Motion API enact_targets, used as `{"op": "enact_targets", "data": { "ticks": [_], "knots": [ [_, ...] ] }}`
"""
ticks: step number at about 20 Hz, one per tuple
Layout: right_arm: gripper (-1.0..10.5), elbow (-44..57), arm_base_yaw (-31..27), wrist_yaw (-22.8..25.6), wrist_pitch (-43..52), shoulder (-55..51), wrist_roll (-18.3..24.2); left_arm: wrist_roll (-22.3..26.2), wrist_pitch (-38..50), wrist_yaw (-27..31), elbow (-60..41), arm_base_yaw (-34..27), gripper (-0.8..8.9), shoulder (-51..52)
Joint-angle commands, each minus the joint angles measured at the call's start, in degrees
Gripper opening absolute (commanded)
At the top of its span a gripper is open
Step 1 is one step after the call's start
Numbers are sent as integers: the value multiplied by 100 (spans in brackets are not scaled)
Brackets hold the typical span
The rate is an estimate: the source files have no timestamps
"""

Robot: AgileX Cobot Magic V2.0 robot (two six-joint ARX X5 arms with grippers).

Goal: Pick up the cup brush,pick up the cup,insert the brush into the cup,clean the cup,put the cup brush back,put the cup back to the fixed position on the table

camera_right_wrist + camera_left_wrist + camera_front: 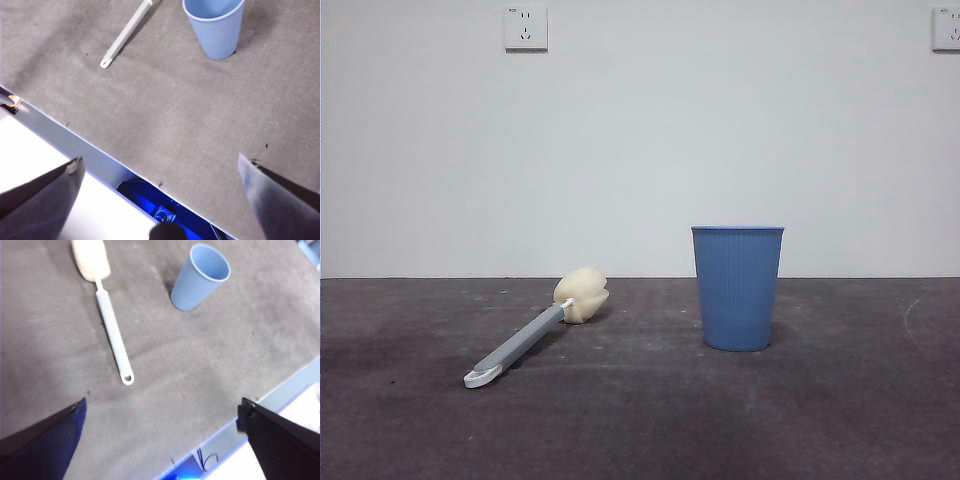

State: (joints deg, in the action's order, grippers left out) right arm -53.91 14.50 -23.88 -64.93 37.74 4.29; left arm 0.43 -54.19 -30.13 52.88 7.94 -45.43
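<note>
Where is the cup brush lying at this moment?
In the front view the cup brush lies flat on the table, left of the upright cup and apart from it, its sponge head pointing toward the wall.

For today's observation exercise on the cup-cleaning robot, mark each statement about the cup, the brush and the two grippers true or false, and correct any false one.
1. The cup stands upright on the table. True.
2. The cup brush is inside the cup. False: it lies flat on the table beside the cup, not touching it.
3. The brush's sponge head points away from the front camera and its handle tip points towards it. True.
4. The left gripper holds the brush. False: its jaws are open and empty, well away from the brush.
5. The right gripper is shut on the cup. False: it is open, apart from the cup.
</note>
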Motion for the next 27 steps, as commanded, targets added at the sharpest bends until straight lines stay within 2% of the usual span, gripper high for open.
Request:
{"op": "enact_targets", "data": {
  "ticks": [1, 5, 7, 9, 18, 27],
  "knots": [
    [660, -2, -4, -2, 22, 55, -44, -247, 516, 428, 11, 531, 664, -525],
    [660, -2, -7, -2, 17, 140, -44, -675, 1480, 1773, 11, 1574, 664, -1486],
    [660, -2, -7, -2, 15, 166, -42, -828, 1814, 2472, 11, 1899, 663, -2011],
    [660, -2, -7, 0, 15, 164, -44, -975, 2048, 2855, 11, 2070, 658, -2529],
    [659, -2, -7, 0, 17, 164, -44, -1360, 3008, 3322, 11, 2424, 656, -4000],
    [659, -2, -7, 0, 17, 164, -44, -1611, 3154, 3565, 11, 2520, 656, -4728]
  ]
}}
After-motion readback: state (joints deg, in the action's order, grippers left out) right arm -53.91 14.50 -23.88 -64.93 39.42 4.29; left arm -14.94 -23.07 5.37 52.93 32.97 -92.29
